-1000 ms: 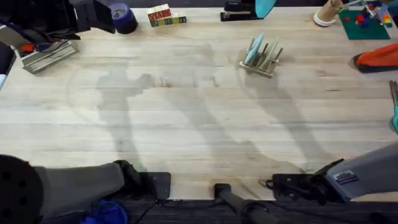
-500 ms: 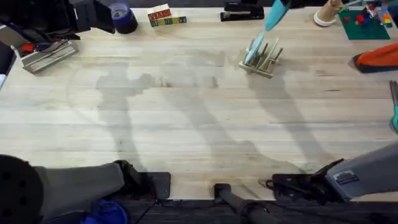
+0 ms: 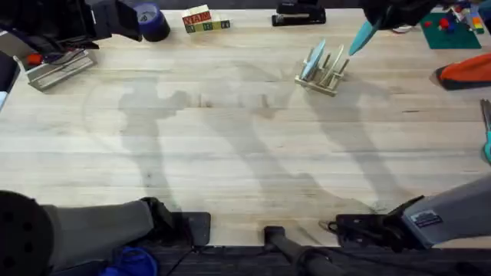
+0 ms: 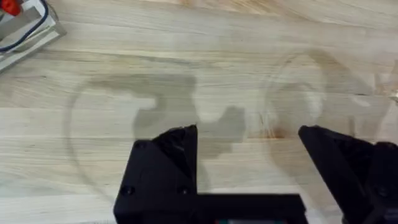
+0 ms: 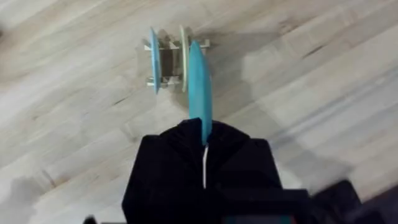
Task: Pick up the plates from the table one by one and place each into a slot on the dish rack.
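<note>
My right gripper (image 5: 203, 140) is shut on a turquoise plate (image 5: 200, 81), held on edge. In the overhead view that plate (image 3: 361, 37) hangs in the air just right of and behind the dish rack (image 3: 322, 70), under the dark right gripper (image 3: 387, 11). The pale wooden dish rack (image 5: 166, 62) holds a blue plate (image 5: 153, 57) and a paler plate (image 5: 183, 53) upright in its slots. My left gripper (image 4: 249, 158) is open over the bare table (image 4: 186, 56), near the back left, holding nothing.
A grey metal tray (image 3: 57, 69) lies at the far left. A dark blue tape roll (image 3: 152, 21), letter blocks (image 3: 203, 21) and a black stapler (image 3: 299, 14) line the back edge. An orange object (image 3: 464, 73) and a green mat (image 3: 453, 29) sit at the back right.
The right gripper has carried the turquoise plate from the back edge rightward and toward the near side, to just right of the rack. The left arm has not moved.
</note>
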Controlling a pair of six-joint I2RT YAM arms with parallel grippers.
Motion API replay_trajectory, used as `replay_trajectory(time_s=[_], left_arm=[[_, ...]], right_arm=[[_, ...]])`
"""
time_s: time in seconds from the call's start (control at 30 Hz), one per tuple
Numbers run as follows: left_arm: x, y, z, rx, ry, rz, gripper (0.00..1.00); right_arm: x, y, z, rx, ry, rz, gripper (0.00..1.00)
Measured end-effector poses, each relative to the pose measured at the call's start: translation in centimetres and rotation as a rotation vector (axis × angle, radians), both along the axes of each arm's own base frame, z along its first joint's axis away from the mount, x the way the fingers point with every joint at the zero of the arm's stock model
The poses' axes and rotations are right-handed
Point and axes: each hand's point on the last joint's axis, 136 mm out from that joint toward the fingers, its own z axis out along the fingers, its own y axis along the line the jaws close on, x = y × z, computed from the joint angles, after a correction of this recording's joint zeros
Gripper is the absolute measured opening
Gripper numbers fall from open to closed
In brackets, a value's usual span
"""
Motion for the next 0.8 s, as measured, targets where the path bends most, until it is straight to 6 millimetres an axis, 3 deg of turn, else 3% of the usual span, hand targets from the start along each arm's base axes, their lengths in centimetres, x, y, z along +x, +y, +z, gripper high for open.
replay_trajectory(time_s=[0.5, 0.8], left_arm=[[0.0, 0.0, 0.0, 0.000, 0.000, 0.000, 0.995], [0.0, 0.0, 0.0, 0.000, 0.000, 0.000, 0.995]], right_arm=[[0.3, -2.2, 0.0, 0.036, -0.029, -0.163, 0.030], [0.3, -2.3, 0.0, 0.037, -0.030, -0.167, 0.031]])
